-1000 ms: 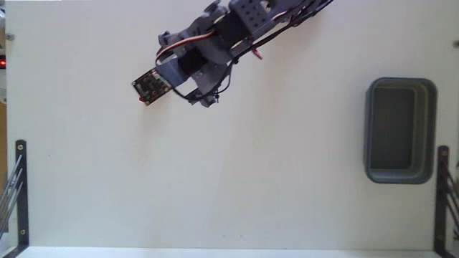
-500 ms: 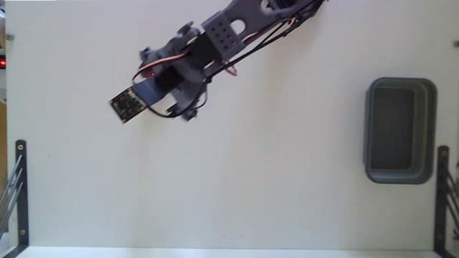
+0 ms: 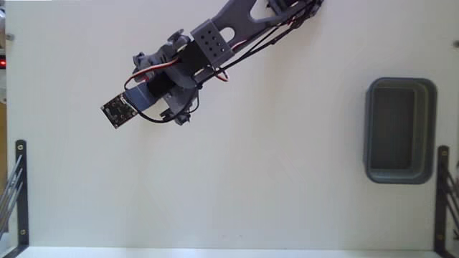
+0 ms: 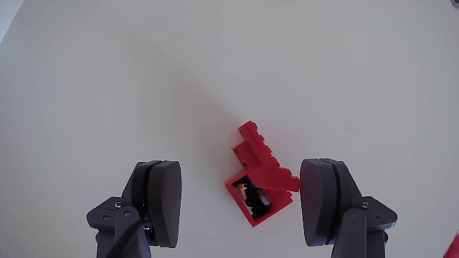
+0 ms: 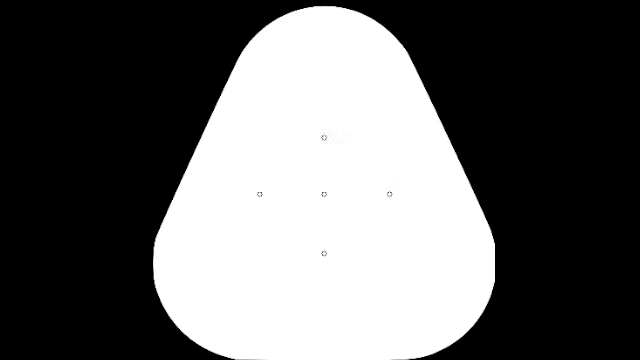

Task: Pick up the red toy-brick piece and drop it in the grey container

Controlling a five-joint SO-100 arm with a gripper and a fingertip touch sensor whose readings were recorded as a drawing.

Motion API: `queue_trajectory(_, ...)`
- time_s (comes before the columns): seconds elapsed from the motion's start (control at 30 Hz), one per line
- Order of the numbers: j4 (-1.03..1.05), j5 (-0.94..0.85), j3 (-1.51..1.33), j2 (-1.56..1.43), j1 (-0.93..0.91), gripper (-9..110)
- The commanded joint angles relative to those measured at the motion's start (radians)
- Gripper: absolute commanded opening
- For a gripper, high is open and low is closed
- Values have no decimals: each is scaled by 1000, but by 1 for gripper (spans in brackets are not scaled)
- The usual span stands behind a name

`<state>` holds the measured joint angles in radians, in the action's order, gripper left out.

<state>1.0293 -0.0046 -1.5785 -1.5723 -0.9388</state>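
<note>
In the wrist view the red toy-brick piece (image 4: 259, 178) lies on the white table, blocky and irregular, with a dark spot in its near end. My gripper (image 4: 242, 172) is open and straddles it: the left finger (image 4: 159, 197) stands well clear, while the right finger (image 4: 324, 197) is almost touching the piece. In the fixed view my arm (image 3: 188, 66) reaches from the top toward the upper left and covers both the piece and the fingers. The grey container (image 3: 368, 132) sits far off at the right edge of the table.
A small wrist camera board (image 3: 118, 110) sticks out at the arm's end. Black metal brackets stand at the lower left (image 3: 21, 188) and lower right (image 3: 442, 195) corners. The table's front edge runs along the bottom of the fixed view.
In the fixed view the arm has swung to the left and slightly down over the last second. The container has not moved.
</note>
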Motion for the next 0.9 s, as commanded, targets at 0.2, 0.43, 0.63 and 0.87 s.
queue_trajectory(0.2,-11,5,57,-18,-38,110)
queue_trajectory(0.43,-11,5,57,-18,-40,110)
queue_trajectory(0.63,-11,5,57,-18,-42,110)
queue_trajectory(0.87,-11,5,57,-18,-45,110)
